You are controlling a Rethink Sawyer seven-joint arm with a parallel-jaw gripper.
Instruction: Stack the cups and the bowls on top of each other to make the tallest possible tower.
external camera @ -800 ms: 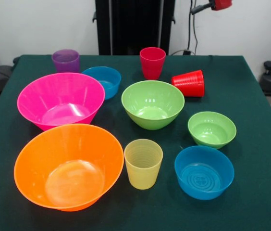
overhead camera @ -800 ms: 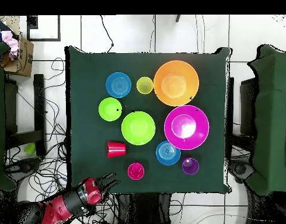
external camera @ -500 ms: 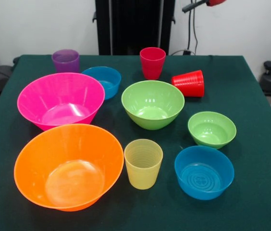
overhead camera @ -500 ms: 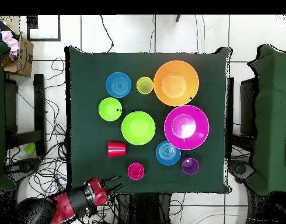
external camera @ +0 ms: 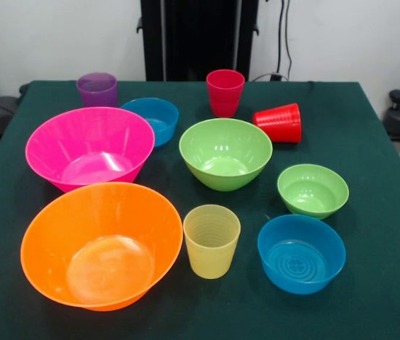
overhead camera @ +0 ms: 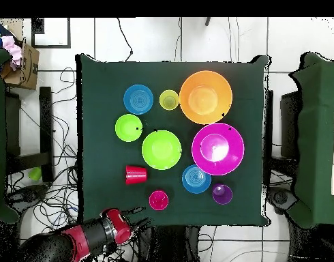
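Note:
All pieces stand apart on the green table; nothing is stacked. In the front view the orange bowl (external camera: 101,243), hot pink bowl (external camera: 89,146) and medium green bowl (external camera: 225,152) sit open side up. So do the small green bowl (external camera: 313,190) and two blue bowls (external camera: 301,253) (external camera: 151,119). The yellow cup (external camera: 211,241), purple cup (external camera: 96,88) and pinkish-red cup (external camera: 225,92) stand upright. The bright red cup (external camera: 279,122) lies on its side. My gripper (overhead camera: 138,215) shows only in the overhead view, off the table's edge below the pinkish-red cup (overhead camera: 158,200), open and empty.
The green table (overhead camera: 101,102) has bare cloth along its left side in the overhead view. Cables lie on the floor around the robot's base. Other green-covered tables stand at both sides of the table. A cardboard box (overhead camera: 23,65) sits at the upper left.
The arm has swung right along the table's robot-side edge in the overhead view. Its red part has left the top of the front view. No cup or bowl has moved.

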